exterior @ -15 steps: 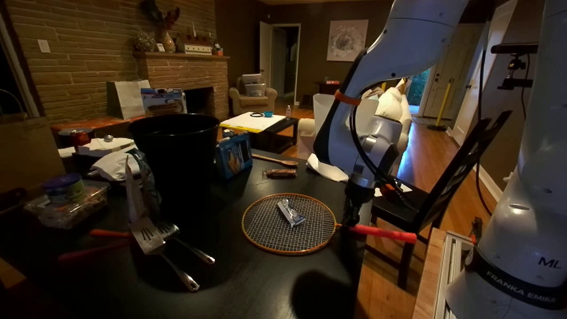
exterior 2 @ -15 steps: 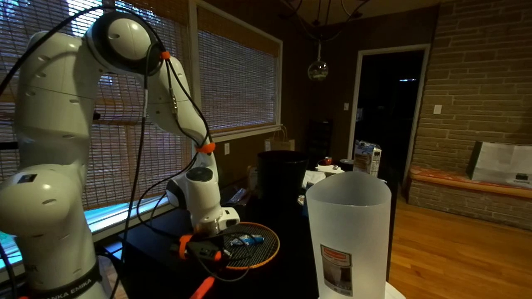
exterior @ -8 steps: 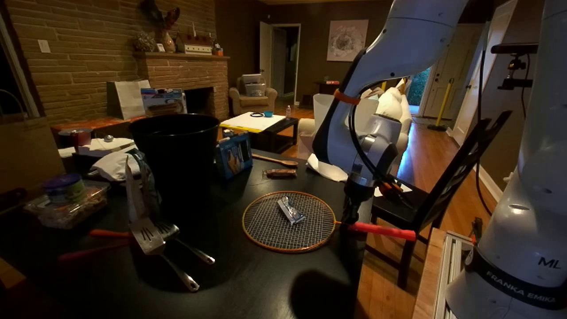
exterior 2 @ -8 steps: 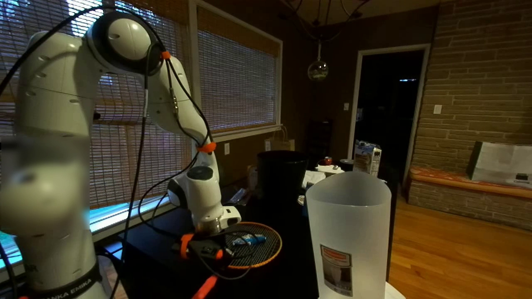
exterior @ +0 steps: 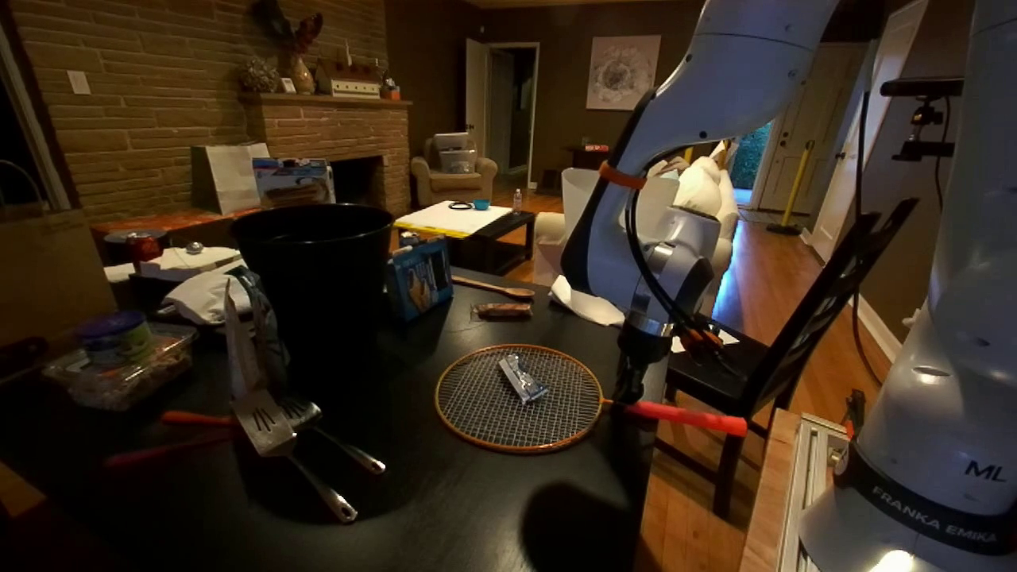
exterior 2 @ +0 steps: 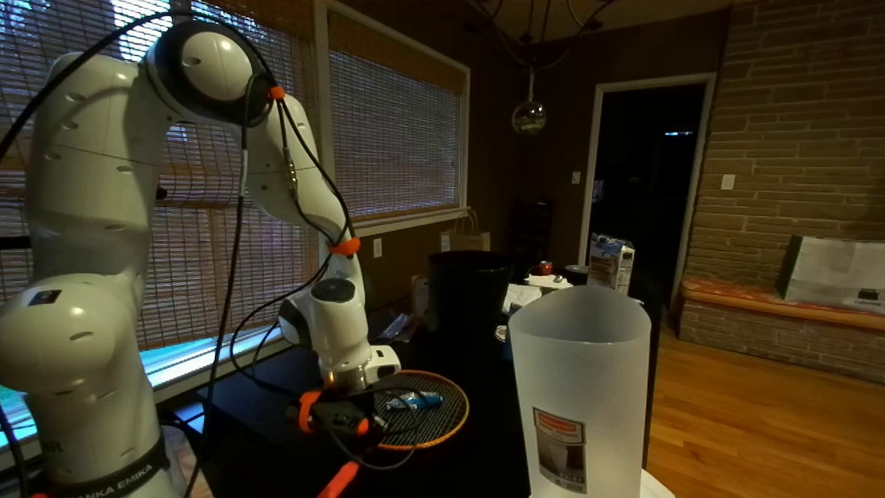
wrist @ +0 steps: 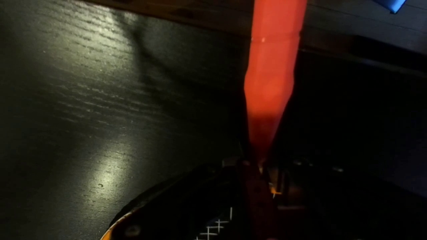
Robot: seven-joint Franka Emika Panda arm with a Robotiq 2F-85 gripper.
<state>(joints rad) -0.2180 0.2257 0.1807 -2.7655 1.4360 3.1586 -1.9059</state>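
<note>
Gripper [exterior: 627, 399] is clamping the racket [exterior: 560, 407] by its shaft [exterior: 607, 403], right beside its red handle [wrist: 272, 66]. Table [exterior: 445, 508] is lying under most of the racket, wrapped bar [exterior: 522, 380] is resting across the racket, and black bucket [exterior: 318, 274] is standing apart from the racket.

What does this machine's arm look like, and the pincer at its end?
The arm is white, with smooth, rounded segments and black trim. Black cables run along it, bound by orange straps. A black band low down reads FRANKA EMIKA. Past a silvery collar, the pincer looks black, its finer detail lost in shadow.
</note>
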